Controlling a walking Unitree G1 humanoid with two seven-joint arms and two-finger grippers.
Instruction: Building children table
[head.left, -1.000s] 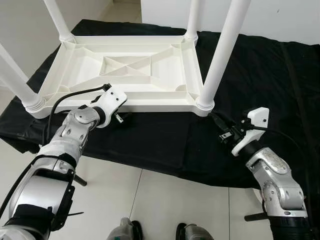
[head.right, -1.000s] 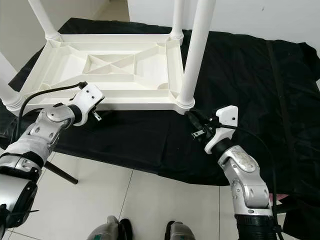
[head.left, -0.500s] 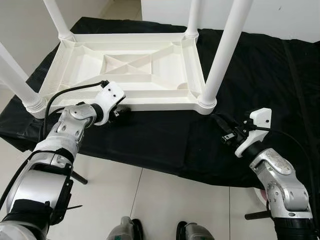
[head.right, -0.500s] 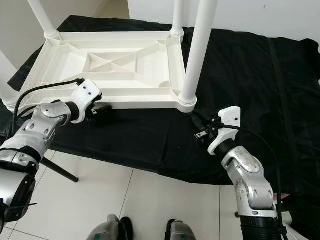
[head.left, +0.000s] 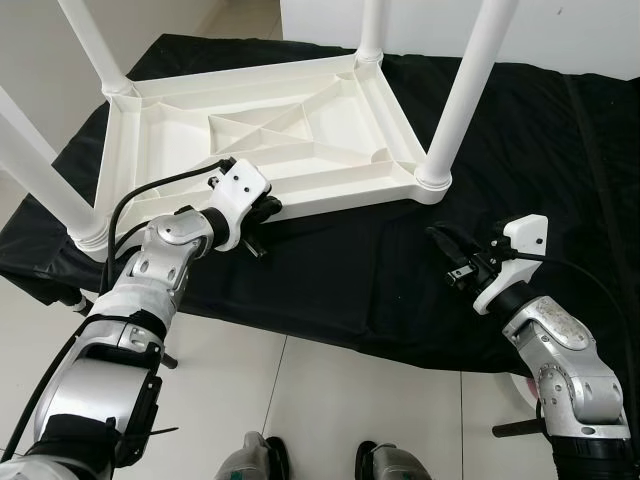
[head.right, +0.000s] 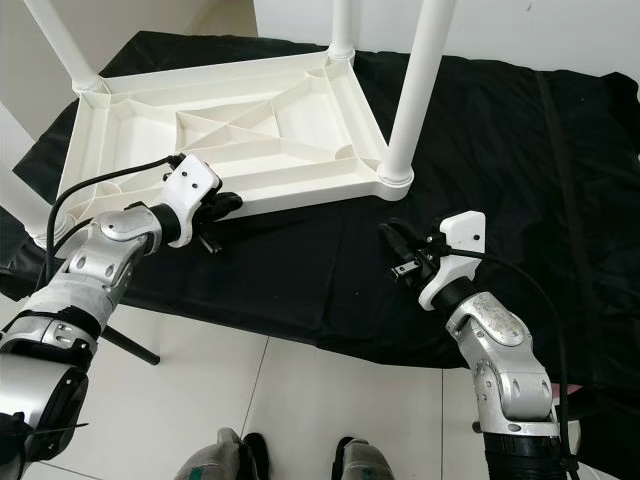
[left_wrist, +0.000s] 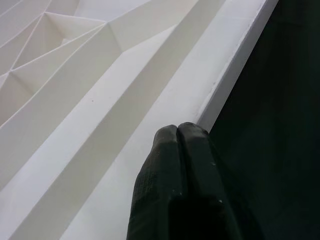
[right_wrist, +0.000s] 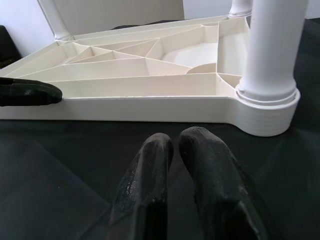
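While the upturned children table (head.left: 270, 140) is pressed at its near rim by the clenched left gripper (head.left: 268, 210), the clenched right gripper (head.left: 440, 240) is held near its corner leg (head.left: 462, 90).

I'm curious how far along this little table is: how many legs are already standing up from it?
4. The upturned white table has one leg at each corner: far left, far right, near right, near left. Their tops run out of the picture.

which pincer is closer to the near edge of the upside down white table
Left. The left pincer has its closed fingers against the near rim of the white table. The right pincer, also closed, hovers over the black cloth, apart from the table's near right leg.
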